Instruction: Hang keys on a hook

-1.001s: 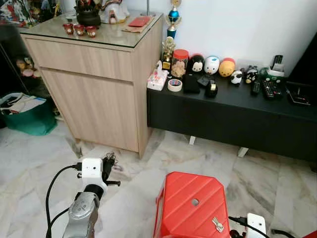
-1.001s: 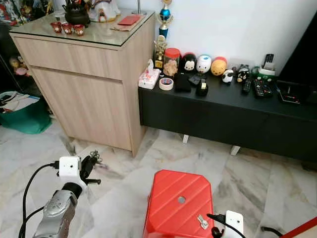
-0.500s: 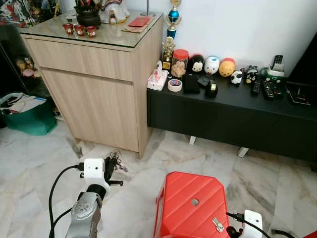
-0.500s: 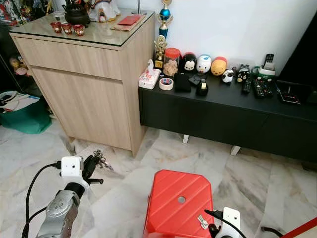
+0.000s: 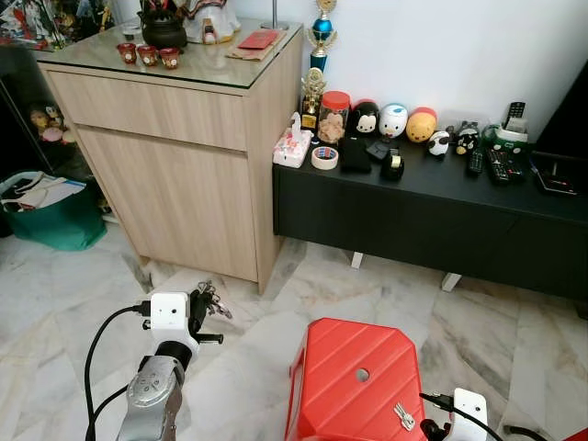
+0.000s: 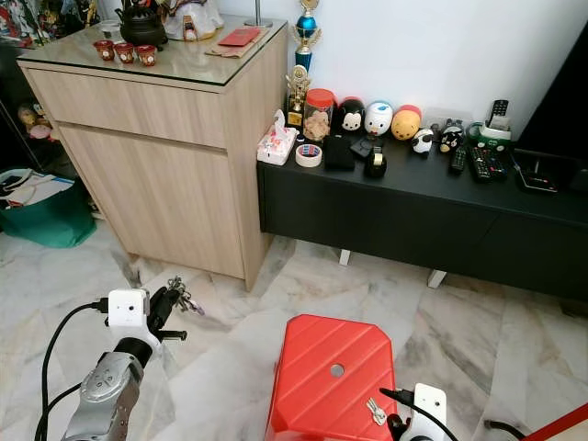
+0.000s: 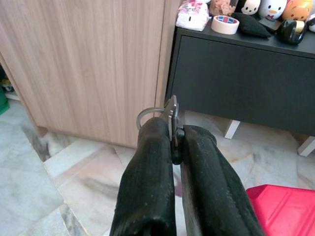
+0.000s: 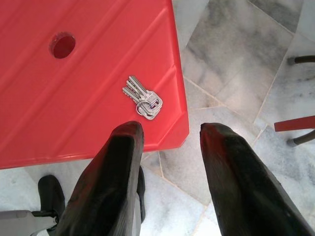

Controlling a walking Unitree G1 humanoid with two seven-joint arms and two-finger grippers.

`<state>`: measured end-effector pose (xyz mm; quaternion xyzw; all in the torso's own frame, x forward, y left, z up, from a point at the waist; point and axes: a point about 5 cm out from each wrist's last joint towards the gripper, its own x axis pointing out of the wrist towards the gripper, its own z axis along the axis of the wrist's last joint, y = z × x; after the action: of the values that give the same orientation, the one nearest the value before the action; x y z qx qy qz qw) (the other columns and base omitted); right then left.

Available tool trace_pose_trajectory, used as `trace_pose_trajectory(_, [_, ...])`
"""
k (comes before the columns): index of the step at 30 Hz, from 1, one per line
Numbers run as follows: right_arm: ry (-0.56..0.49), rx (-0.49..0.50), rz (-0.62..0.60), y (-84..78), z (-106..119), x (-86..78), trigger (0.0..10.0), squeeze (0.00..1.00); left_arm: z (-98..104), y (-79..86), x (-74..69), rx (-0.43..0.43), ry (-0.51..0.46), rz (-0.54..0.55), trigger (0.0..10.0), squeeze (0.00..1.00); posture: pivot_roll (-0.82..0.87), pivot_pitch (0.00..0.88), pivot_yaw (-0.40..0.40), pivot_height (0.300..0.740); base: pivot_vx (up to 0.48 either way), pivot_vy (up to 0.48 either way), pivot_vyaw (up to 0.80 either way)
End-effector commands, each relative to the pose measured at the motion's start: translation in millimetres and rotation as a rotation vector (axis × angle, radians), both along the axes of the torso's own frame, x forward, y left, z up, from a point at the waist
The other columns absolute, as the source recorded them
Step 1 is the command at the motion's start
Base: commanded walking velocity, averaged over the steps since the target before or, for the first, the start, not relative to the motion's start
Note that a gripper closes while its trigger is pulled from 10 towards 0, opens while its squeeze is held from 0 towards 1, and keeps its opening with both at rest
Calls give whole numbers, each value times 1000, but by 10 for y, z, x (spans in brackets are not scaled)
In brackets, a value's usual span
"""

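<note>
— Two key sets noted. First bunch of keys (image 7: pixel 170 114)?
— Clenched in the left gripper (image 7: pixel 176 147) fingers, held above the marble floor (image 5: pixel 64 303) near the wooden cabinet (image 5: pixel 175 165).
— Second?
— Spare keys (image 8: pixel 142 98) lay flat on the red stool (image 8: pixel 74 98); right gripper (image 8: pixel 170 132) fingers spread apart, grasping nothing, just beside them.

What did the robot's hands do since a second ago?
Very little. The left hand stayed shut on its keys, drifting slightly right, then back. The right hand stayed open over the red stool, near the second bunch of keys, which has not moved.
</note>
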<state>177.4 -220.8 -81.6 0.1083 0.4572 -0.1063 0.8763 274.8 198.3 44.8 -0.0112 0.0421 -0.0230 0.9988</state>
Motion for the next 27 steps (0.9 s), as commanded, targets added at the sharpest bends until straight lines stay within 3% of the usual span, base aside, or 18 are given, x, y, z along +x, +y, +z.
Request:
trace_pose_trajectory(1, [-5, -2, -12, -27, 16, 22, 10000, 0, -4, 19, -23, -6, -3, 10, 10000, 0, 85, 0, -77, 740, 0, 0, 0])
trace_pose_trajectory(7, [-6, 1, -10, -21, 18, 30, 10000, 0, -1, 15, -27, -10, -3, 12, 10000, 0, 89, 0, -82, 740, 0, 0, 0])
trace_pose_trajectory(27, [1, 4, 6, 6, 9, 23, 10000, 0, -6, 18, -47, -19, 0, 28, 10000, 0, 92, 0, -82, 740, -253, 0, 0])
